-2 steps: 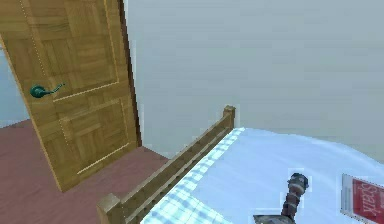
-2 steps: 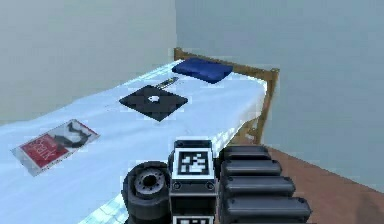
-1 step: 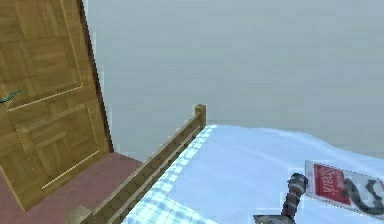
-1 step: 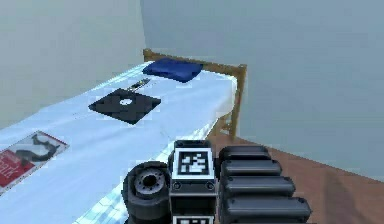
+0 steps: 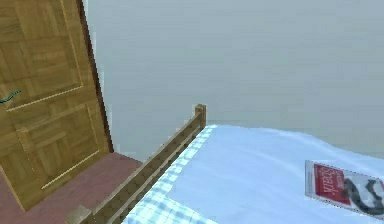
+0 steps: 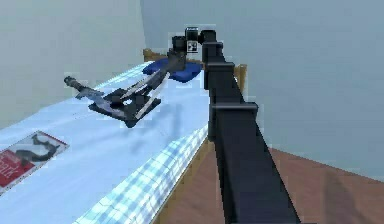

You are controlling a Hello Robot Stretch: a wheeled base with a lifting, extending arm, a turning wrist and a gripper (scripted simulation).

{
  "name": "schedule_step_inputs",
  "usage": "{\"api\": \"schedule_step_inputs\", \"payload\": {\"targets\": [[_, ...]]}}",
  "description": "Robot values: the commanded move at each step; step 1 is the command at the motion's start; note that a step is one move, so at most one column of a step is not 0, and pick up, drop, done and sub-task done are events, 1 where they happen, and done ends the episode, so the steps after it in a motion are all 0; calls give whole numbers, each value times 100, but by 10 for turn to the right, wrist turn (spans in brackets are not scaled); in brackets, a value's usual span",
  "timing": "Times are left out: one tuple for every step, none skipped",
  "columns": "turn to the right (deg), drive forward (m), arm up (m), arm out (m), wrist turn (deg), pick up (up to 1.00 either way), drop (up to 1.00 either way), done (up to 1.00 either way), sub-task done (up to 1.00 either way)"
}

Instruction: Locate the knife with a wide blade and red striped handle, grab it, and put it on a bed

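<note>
Soft, even light in both views, no glare, no hard shadows, bed (image 6: 120, 150) bright and pale, arm (image 6: 240, 140) almost black with few details, wall (image 6: 320, 70) in upper right darker than upper left, door (image 5: 45, 90) edge leaning at the forward view's left side

Pale blue-checked bed (image 5: 250, 170) (wood-framed)
</note>
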Motion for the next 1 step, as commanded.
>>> {"api": "schedule_step_inputs", "payload": {"targets": [[0,0,0,0,390,0,0,0,0]]}}
